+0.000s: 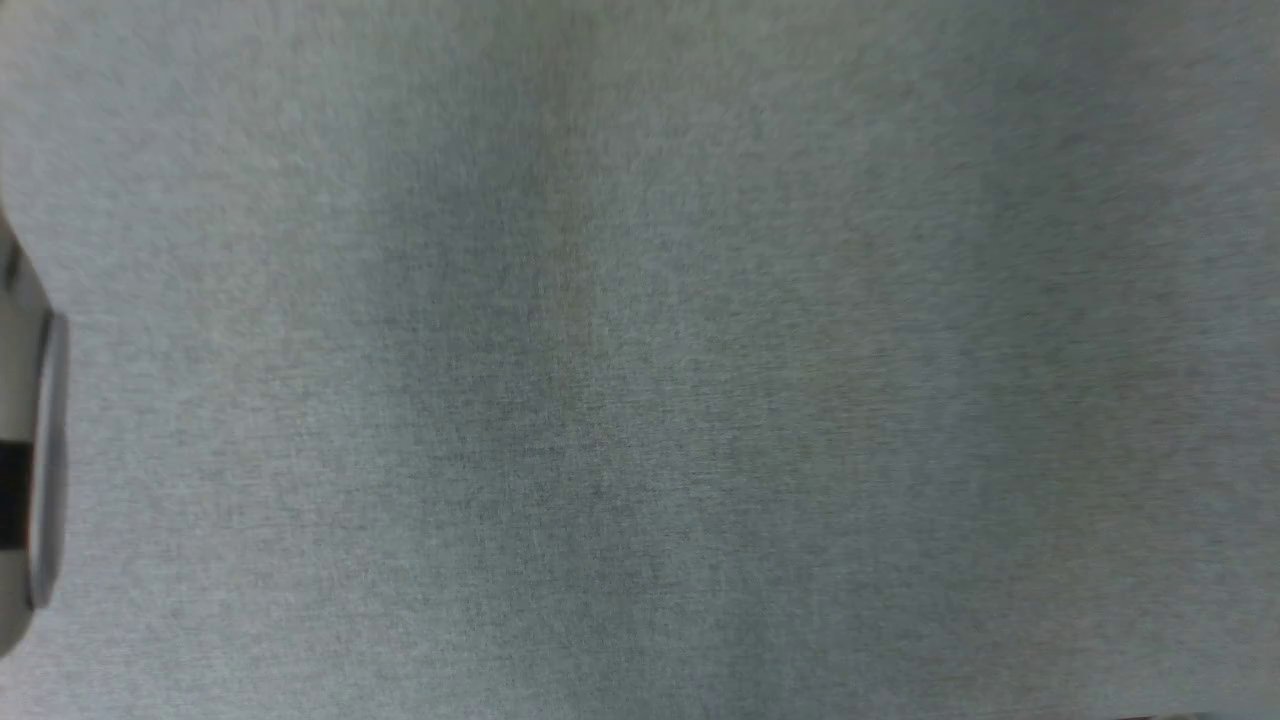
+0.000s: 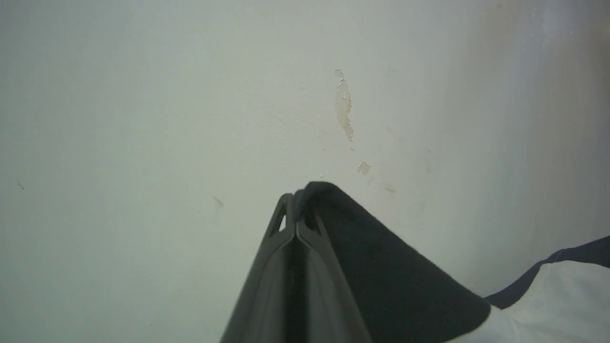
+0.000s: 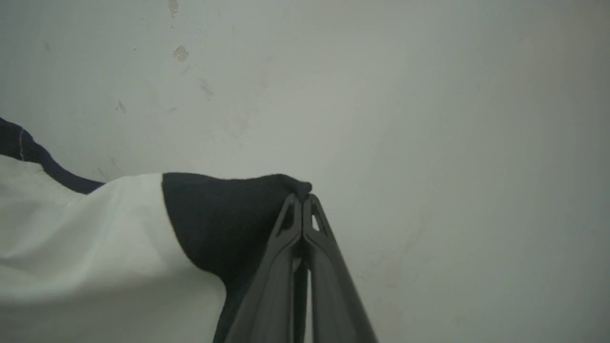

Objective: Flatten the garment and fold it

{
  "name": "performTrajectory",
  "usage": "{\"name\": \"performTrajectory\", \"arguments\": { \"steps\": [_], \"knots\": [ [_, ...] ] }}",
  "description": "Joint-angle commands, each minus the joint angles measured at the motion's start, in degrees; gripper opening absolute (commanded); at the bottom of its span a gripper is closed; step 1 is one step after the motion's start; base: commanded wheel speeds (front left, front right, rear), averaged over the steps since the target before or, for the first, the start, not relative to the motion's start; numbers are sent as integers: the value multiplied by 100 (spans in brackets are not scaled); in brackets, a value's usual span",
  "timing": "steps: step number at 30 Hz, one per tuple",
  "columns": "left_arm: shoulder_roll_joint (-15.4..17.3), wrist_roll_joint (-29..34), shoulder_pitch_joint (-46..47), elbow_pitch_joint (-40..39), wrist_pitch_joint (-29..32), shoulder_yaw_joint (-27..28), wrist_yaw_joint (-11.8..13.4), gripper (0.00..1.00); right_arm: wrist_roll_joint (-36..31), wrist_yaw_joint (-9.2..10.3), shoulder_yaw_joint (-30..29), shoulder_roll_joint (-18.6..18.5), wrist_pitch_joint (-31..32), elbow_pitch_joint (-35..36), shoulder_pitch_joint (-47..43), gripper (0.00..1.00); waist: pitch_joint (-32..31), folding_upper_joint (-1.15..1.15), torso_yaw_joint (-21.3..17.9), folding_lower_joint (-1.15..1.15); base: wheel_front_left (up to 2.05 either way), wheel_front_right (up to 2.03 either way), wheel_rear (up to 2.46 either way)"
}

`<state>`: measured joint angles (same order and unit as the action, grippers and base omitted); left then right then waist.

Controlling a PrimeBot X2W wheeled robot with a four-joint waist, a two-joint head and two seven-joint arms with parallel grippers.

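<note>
Pinching garment (image 2: pixel 381 267) sleeves: left fingers (image 2: pixel 267 286), right fingers (image 3: pixel 326 276).

The garment (image 3: pixel 86 228) spans between left pincer (image 2: pixel 296 209) and right pincer (image 3: pixel 302 202); chipped pale surface (image 2: pixel 143 95) beyond.

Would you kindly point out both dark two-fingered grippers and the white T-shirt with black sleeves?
left gripper (image 2: pixel 296 208): left wrist view, fingertips.
right gripper (image 3: pixel 303 204): right wrist view, fingertips.
white T-shirt (image 3: pixel 90 224): right wrist view, white body.

1. The left pincer (image 2: pixel 295 209) has its two dark fingers pressed together, pinching a black part of the garment (image 2: pixel 381 271).
2. The right pincer (image 3: pixel 302 205) is closed the same way on another black part.
</note>
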<state>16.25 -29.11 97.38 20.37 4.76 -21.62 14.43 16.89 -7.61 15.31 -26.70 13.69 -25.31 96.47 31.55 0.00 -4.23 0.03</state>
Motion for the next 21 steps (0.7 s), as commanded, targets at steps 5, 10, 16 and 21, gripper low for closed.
{"name": "performTrajectory", "arguments": {
  "steps": [5, 10, 16, 21],
  "knots": [
    [-84, 54, 407, 367, -702, 28, -333, 0, -92, 12, 309, -248, -648, -426, 508, 0, 1139, 0, 260, -3, 0, 0, 0],
    [3, -1, 105, 524, -1040, -100, -732, 0, 171, 12, 670, -510, -1115, -568, 424, 0, 1408, 0, 304, -3, 0, 0, 0],
    [209, -203, -476, 194, -1234, -123, -1098, 0, 869, 12, 1057, -1011, -1493, -178, 19, 0, 1321, 0, 279, -3, 0, 0, 0],
    [474, -295, -1371, -678, -1087, -324, -1281, 0, 1579, 12, 995, -1572, -1600, 512, -829, 0, 1023, 0, 289, -3, 0, 0, 0]
  ]
}}
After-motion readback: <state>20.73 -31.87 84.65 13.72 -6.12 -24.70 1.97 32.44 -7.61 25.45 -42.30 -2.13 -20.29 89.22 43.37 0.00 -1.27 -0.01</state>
